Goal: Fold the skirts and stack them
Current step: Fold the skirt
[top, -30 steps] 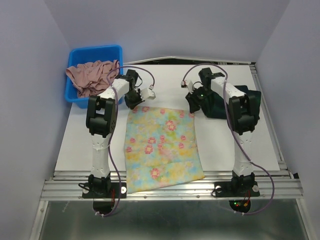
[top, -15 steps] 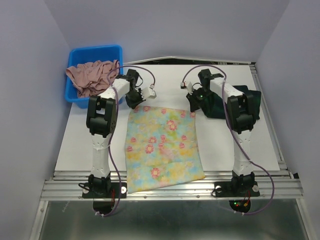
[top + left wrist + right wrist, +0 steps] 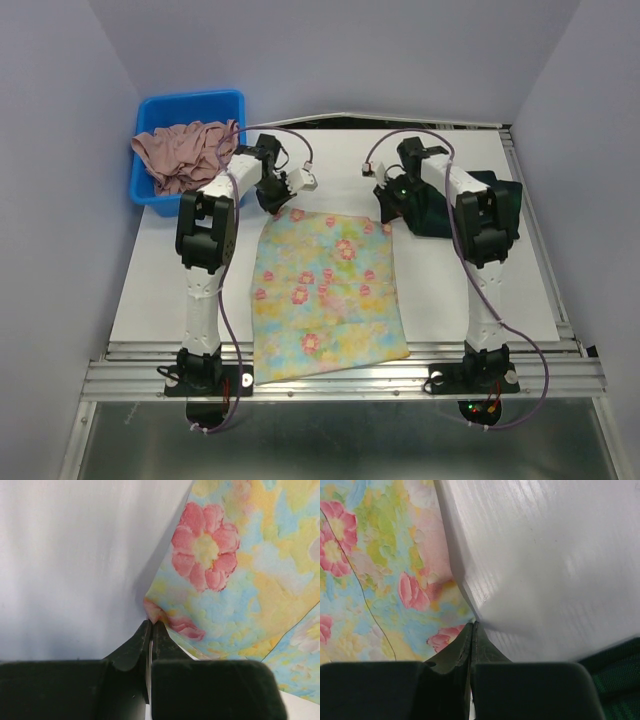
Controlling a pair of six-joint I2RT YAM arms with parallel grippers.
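Floral skirt lies flat on the white table between the arms. From above we also see the blue bin far left and the plaid skirt, half hidden behind the right arm. Wrist views alone reveal the grips: left gripper pinching the floral skirt's far left corner, right gripper pressed together at its far right corner; whether cloth is caught there, we cannot tell.

Closed right gripper on floral skirt edge
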